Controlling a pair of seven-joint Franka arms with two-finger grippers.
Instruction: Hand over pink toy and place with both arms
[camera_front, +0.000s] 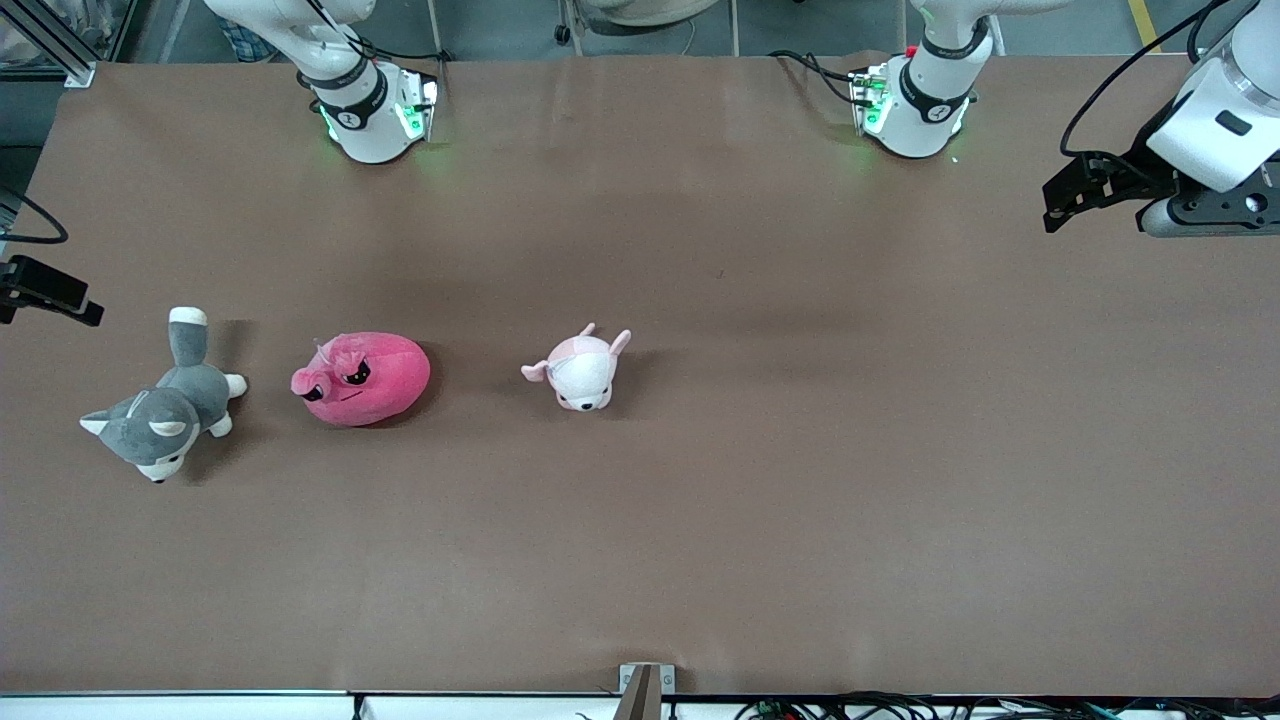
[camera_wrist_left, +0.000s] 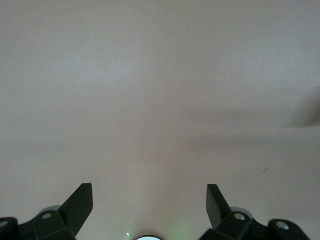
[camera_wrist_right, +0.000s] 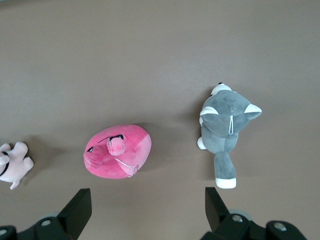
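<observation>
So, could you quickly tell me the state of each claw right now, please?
Left claw: open, empty, over bare brown table.
Right claw: open, empty, above the round hot-pink plush toy.

- The pink toy (camera_front: 365, 378) lay on the table (camera_front: 800, 450), between the plush dog (camera_front: 165, 405) and the small plush animal (camera_front: 583, 372).
- The dog lay nearest the right arm's end.

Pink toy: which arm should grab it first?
Right, probably. The pink toy lies toward the right arm's end of the table, and the right claw hangs open above it. The left claw is open over bare table.
</observation>
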